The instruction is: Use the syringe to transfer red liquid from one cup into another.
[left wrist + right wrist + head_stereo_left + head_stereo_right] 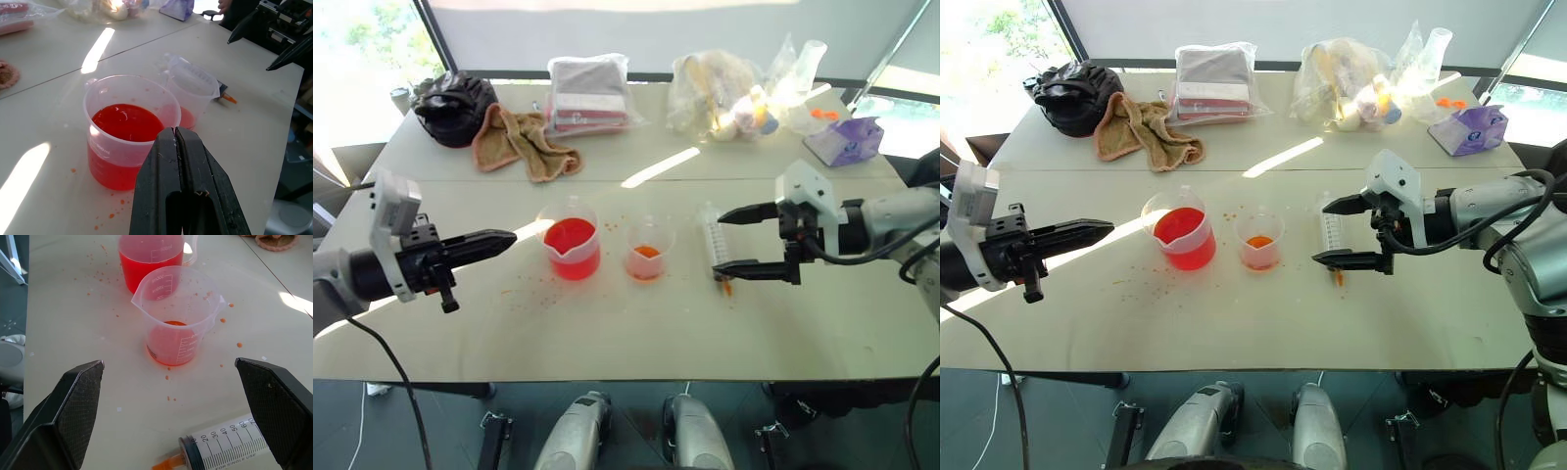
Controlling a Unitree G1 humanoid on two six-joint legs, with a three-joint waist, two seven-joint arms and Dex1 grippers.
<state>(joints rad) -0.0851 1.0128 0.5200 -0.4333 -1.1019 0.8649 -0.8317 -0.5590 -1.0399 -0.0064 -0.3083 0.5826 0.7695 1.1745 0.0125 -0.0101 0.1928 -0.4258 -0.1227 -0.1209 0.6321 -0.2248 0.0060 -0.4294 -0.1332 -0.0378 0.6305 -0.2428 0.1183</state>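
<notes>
A: Two cups stand side by side near the middle of the worktop [822,323]. The wider beaker [573,249] holds a good depth of red liquid [570,236]; the smaller cup [649,249] just beside it, toward the robot's right, has only an orange-red layer at its base.

B: And the syringe [712,242]?

A: Lying flat on the worktop, further to the right of the smaller cup and apart from it, orange tip toward the robot. Red droplets speckle the surface around both cups.

B: The end effectors?

A: The right end effector [738,241] hovers at the syringe with its fingers spread wide, spaced along the length of the barrel, not clamped on it. The left end effector [504,240] is pressed fully together, holding nothing, pointing at the wider beaker from the robot's left, apart from it.

B: Anything behind?

A: A black bag [453,106], a brown cloth [522,142], bagged items [589,93] and a purple tissue pack [845,140] along the far edge.
</notes>
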